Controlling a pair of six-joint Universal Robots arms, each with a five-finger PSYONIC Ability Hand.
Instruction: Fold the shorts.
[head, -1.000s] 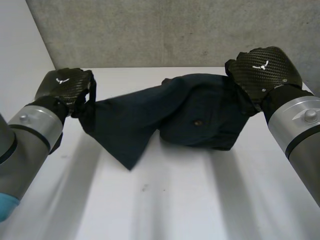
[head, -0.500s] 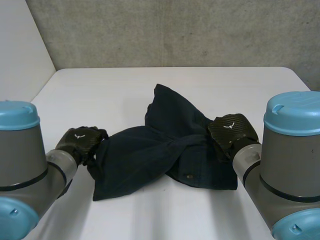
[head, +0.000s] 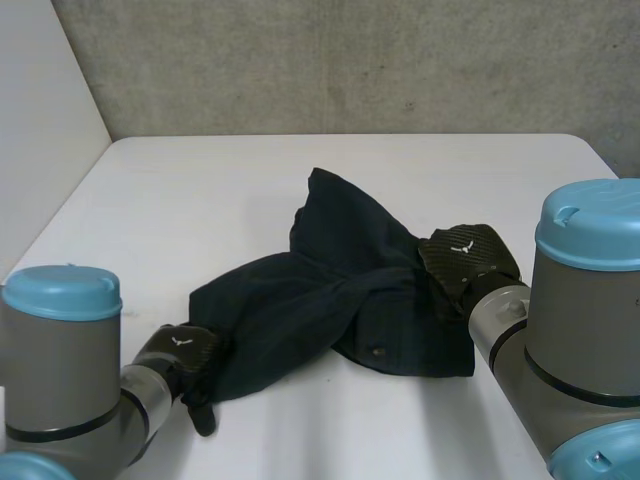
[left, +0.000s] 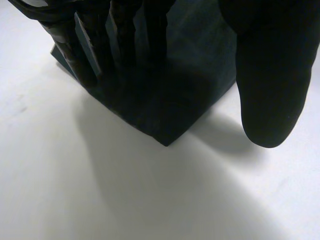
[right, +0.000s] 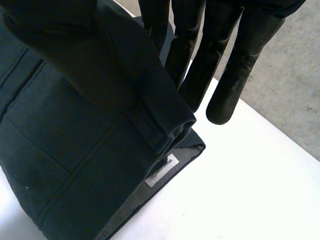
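Dark navy shorts (head: 330, 300) lie bunched at the centre of the frame on the table (head: 200, 190), twisted across the middle, with one part humped toward upper centre. At lower left of the head view the left hand (head: 183, 348) grasps a leg corner. In its wrist view the fingers (left: 125, 35) run down over the cloth, the thumb (left: 270, 85) stands off to one side clear of it, and the corner (left: 165, 120) lies on the table with shadow around it. Right of centre, the right hand (head: 465, 262) pinches the waistband (right: 160, 130) between thumb and straight fingers. A white label (right: 162, 171) shows inside the band just below.

Risks, as judged: the left grip looks thin, fingers alone, so a firm pull could let the corner slide out. The twist between the hands would get laid into the fold if the cloth is set down before being drawn flat, giving a lumpy, skewed result. Pulling apart to clear the twist loads that weaker grip. The hump may drag and roll under. The button (head: 376, 351) adds bulk near the lower edge.

Surface: white, smooth, matt, probably slick, so the cloth would slide rather than anchor.

Room: grey concrete wall (head: 350, 60) across the upper frame, plain white panel (head: 40, 120) at upper left.
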